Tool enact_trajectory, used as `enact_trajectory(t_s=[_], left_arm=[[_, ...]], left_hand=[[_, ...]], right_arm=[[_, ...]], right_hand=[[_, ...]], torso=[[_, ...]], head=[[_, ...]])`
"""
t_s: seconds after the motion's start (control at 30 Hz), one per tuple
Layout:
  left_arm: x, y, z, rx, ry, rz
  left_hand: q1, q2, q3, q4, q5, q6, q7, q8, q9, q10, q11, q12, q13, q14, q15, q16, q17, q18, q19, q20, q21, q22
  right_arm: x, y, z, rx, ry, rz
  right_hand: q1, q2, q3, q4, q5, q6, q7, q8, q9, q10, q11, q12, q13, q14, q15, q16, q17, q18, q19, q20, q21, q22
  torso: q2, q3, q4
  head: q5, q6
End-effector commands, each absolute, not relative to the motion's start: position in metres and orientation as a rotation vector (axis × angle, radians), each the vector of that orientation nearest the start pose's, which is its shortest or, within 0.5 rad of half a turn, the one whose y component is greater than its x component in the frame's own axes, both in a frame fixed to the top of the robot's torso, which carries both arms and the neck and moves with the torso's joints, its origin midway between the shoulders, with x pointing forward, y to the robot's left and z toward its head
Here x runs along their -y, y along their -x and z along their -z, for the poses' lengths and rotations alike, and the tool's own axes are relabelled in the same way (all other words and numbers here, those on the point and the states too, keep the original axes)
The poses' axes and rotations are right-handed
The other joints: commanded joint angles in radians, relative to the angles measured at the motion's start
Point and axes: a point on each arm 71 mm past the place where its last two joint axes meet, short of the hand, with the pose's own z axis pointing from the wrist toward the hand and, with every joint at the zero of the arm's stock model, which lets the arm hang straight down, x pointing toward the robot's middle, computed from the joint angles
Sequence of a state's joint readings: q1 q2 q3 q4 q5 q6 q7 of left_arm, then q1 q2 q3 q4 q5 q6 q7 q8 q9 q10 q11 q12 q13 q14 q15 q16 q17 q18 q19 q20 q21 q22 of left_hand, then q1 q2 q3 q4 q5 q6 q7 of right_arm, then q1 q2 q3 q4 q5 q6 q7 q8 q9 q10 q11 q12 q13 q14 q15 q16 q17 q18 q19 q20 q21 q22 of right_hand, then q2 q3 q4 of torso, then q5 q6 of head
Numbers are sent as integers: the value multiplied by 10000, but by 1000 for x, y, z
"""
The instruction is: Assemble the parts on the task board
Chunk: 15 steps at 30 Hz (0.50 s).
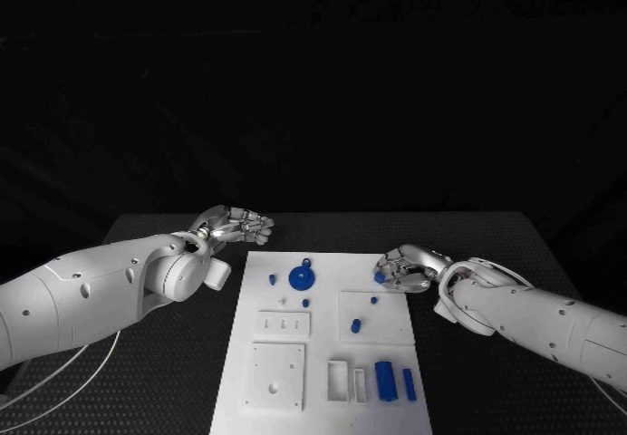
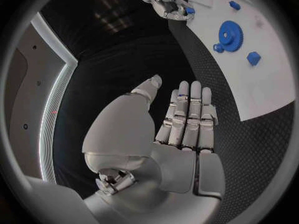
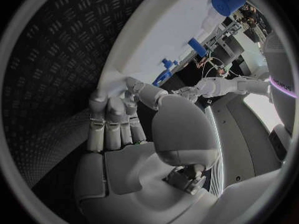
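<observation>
Our right hand [image 1: 408, 270] curls at the board's [image 1: 392, 412] right edge, perhaps pinching a small blue part; we cannot tell. Our left hand [image 1: 236, 224] hangs open off its far-left corner. Gear [image 1: 302, 275] and other parts lie loose: most remains, we judge.

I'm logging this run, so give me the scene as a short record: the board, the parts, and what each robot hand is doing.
surface: black table
task board: white plate, mid-table
blue gear: flat on the board's far end
other parts: small blue pieces nearby; longer blue block at the near end
left robot hand: off the board's far left corner, fingers straight, holding nothing
right robot hand: at the board's right edge, fingertips on the rim; a small blue piece beside it, hold unclear
</observation>
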<state>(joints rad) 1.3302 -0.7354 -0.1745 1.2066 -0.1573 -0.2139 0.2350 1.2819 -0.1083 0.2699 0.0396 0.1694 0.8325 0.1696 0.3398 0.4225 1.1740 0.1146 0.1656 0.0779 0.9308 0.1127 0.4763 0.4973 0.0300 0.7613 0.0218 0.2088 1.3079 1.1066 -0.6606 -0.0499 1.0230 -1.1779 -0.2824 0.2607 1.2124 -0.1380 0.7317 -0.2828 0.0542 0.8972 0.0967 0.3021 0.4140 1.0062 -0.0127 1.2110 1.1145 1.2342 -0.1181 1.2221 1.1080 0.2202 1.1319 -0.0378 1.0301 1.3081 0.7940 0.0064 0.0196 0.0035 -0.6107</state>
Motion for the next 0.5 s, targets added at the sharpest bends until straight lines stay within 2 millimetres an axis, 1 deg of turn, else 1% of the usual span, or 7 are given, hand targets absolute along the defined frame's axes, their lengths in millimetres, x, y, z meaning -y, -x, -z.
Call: enact_trajectory(t_s=[0.03,0.2,0.37,0.5], left_arm=[[-247,-549,180,-16015,9424,12676],[-247,-549,180,-16014,9425,12660],[-247,-549,180,-16033,9422,12674],[-247,-549,180,-16047,9430,12666]], left_hand=[[-76,-4,-22,-57,-68,2,53,-45,-1,-36,41,4,-14,-43,15,41,10,48,-11,-69,38,207],[-78,-5,-22,-58,-75,2,53,-47,-1,-37,41,4,-15,-45,15,42,10,46,-11,-70,38,207],[-78,-7,-22,-60,-81,1,54,-49,0,-39,41,4,-16,-46,14,43,10,45,-12,-72,37,207],[-81,-9,-22,-60,-86,0,54,-51,-1,-41,42,4,-17,-48,14,44,9,44,-12,-72,36,207]], right_arm=[[247,-536,261,-17484,-128,-7762],[246,-536,261,-17483,-118,-7777],[246,-536,261,-17479,-115,-7777],[245,-537,260,-17457,-110,-7784]], right_hand=[[-104,-40,89,-5,-54,-12,-25,44,11,-82,-19,45,-13,-58,-25,66,16,416,-23,-34,51,211],[-111,-66,121,-29,-54,-57,-24,39,17,-100,-19,72,-18,-70,-25,82,27,416,-32,-47,71,211],[-100,-121,145,-45,-53,-149,-25,17,18,-117,-19,103,-28,-82,-25,96,36,416,-42,-63,96,209],[-87,-160,149,-51,-51,-237,-33,-8,16,-128,-25,122,-40,-90,-29,104,39,416,-47,-72,115,208]], torso=[[1,-12,13],[-4,-13,-4],[-4,-13,6],[-7,-8,2]], head=[[-1,-5],[11,-6],[15,-11],[16,-14]])
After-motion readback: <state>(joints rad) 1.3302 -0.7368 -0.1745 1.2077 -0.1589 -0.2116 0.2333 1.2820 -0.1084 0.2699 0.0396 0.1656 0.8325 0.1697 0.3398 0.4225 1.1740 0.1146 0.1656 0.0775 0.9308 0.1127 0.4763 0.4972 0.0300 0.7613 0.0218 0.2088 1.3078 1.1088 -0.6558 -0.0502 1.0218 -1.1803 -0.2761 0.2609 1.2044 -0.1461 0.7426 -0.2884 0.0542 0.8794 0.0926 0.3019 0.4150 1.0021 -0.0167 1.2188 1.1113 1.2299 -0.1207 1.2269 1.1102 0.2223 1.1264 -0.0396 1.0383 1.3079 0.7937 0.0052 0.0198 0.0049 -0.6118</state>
